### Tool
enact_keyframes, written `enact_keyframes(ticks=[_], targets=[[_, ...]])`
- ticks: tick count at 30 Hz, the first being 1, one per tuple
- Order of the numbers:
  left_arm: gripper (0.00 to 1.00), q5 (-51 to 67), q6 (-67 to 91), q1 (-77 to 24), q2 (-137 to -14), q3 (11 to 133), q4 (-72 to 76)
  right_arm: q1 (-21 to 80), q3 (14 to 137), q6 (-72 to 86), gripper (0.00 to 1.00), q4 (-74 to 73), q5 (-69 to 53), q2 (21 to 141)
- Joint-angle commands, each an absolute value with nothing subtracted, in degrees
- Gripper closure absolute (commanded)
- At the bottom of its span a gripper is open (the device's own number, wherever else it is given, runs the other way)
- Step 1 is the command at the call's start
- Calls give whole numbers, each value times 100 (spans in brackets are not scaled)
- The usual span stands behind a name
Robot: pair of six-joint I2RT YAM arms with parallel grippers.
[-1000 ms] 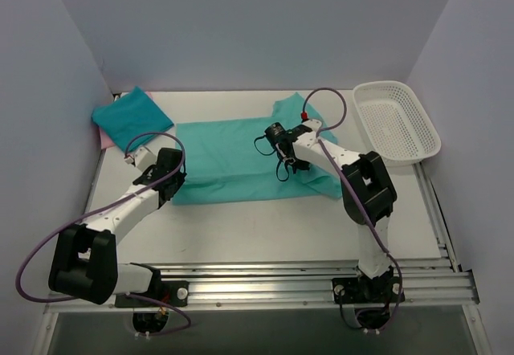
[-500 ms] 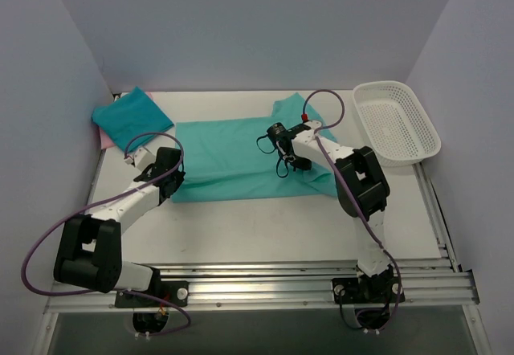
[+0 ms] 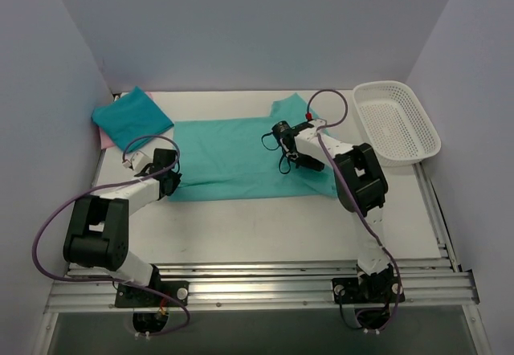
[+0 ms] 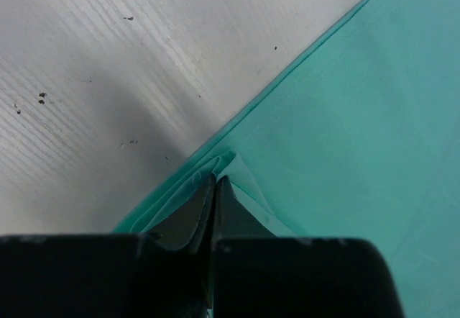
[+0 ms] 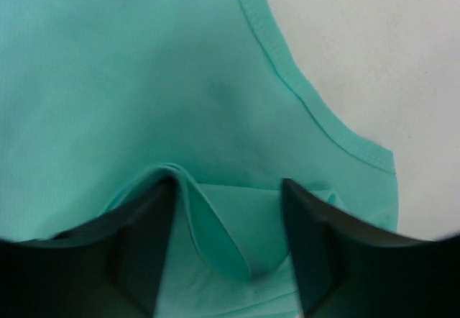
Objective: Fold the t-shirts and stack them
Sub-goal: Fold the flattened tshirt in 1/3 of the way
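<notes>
Centrally, a spread t-shirt point(image 3: 233, 158) of teal cloth is lying flat across the middle of the desk point(image 3: 265, 226), its long axis running from the left edge toward the right edge and its sleeve end lying nearer the right edge.

The left claw point(image 3: 169, 180) is resting at the near-left corner of this garment. In the left wrist view its fingers are pressing fully together on a small raised pleat at the hem of the spread t-shirt point(image 4: 359, 116), so that the left claw point(image 4: 214, 188) is pinching the cloth just beside bare desk.

The right claw point(image 3: 283, 148) is hovering low over the right half of the garment. In the right wrist view its fingers are standing about halfway apart, and the right claw point(image 5: 228, 188) is straddling a loose upright fold of the spread t-shirt point(image 5: 144, 80) without clamping it; a curved stitched edge is showing just beyond.

A folded teal t-shirt point(image 3: 132, 116) is sitting in the far-left corner of the desk on top of a pink t-shirt point(image 3: 104, 138), whose edge is peeking out on the left. A white mesh basket point(image 3: 397, 122) is occupying the far-right corner.
</notes>
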State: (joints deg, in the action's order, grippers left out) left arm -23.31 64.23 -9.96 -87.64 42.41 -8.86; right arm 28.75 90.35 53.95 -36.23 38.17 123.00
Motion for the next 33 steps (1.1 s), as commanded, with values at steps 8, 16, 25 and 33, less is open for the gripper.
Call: enact_keyframes(ticks=[8, 16, 25, 33], targets=[[32, -2162, 6346, -826, -9035, 4289, -413, 2804, 8886, 5151, 19, -3973, 4526, 10996], [11, -2136, 6363, -773, -8833, 4298, -439, 2918, 7938, 5150, 19, -3833, 4456, 9520], [10, -2188, 6267, -782, -7982, 4157, -624, 3260, 6039, 5194, 22, -2804, 3297, 8113], [10, -2136, 6196, -791, -7603, 4026, -800, 3305, 5282, 5239, 28, -1987, 2813, 8481]])
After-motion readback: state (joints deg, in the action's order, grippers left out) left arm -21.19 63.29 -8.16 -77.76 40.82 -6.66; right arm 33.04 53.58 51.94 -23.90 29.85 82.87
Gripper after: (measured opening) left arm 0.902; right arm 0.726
